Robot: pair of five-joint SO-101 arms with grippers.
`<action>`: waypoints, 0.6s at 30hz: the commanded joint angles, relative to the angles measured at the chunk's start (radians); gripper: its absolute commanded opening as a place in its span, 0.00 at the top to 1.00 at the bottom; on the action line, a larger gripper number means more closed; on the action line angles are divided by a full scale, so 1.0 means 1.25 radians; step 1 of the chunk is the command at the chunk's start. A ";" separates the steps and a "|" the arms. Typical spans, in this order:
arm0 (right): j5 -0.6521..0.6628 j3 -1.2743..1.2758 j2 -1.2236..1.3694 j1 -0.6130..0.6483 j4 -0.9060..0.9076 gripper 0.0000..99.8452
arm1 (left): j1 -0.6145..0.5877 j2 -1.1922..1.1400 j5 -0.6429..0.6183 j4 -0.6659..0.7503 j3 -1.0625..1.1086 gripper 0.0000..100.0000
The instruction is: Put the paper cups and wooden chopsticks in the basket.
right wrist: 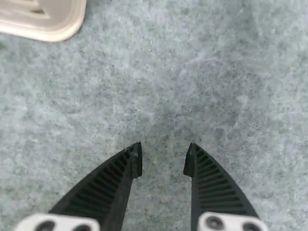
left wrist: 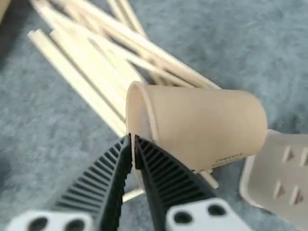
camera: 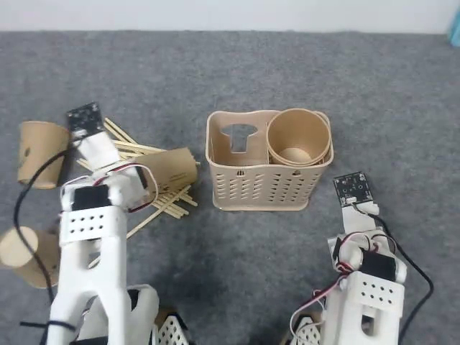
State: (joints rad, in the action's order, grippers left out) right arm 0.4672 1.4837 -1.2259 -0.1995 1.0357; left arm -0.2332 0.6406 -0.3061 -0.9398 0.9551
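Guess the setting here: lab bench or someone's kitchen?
Probably a robot test bench: two arms over grey carpet, with a basket, paper cups and chopsticks laid out as props.

Basket (camera: 259, 188) right compartment blocked by nested cups (camera: 298, 136); left compartment free.

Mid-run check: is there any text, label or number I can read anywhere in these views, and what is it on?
Nothing here can be read.
Lying paper cup: a small line of print near its base, too blurred to read.
Paper cup at the far left: a dark mark on its side, too small to read.
Basket: no text.
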 commanded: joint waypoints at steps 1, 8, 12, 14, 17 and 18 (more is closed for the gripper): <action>0.012 -0.007 -0.017 -0.001 -0.014 0.84 | 0.034 0.026 -0.015 0.064 -0.012 0.99; 0.012 -0.009 -0.017 -0.013 -0.014 0.84 | 0.126 0.021 -0.015 0.125 -0.010 0.99; 0.012 -0.010 -0.017 -0.028 -0.014 0.84 | 0.174 0.020 -0.015 0.126 -0.010 0.99; 0.012 -0.010 -0.017 -0.028 -0.014 0.84 | 0.194 0.020 -0.018 0.126 -0.015 0.99; 0.012 -0.010 -0.017 -0.028 -0.014 0.84 | 0.205 0.020 -0.065 0.164 -0.012 0.99; 0.012 -0.010 -0.017 -0.028 -0.014 0.84 | 0.205 0.018 -0.077 0.182 -0.010 0.99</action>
State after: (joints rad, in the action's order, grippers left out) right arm 0.4672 1.4837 -1.2259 -0.2256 1.0357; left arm 0.0169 0.6406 -0.3521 -0.7787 0.9551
